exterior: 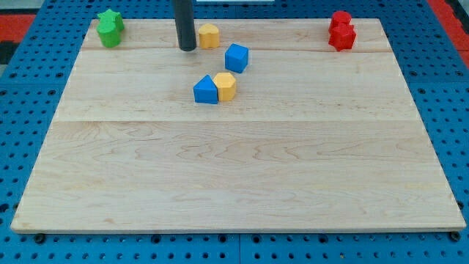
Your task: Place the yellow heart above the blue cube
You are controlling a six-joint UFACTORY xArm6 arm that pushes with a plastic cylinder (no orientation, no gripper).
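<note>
My tip (187, 48) rests near the view's top, just left of a small yellow block (209, 35) that looks like the heart; I cannot tell whether they touch. The blue cube (237, 57) lies a little below and to the right of that yellow block, with a small gap between them. Below the cube, a blue triangular block (206, 90) and a second yellow block (226, 86), angular like a hexagon, sit side by side and touch. The tip is above and left of that pair.
A green star-like block (110, 28) sits at the board's top left corner. A red block (341, 31) sits near the top right corner. The wooden board (234, 176) lies on a blue pegboard surface.
</note>
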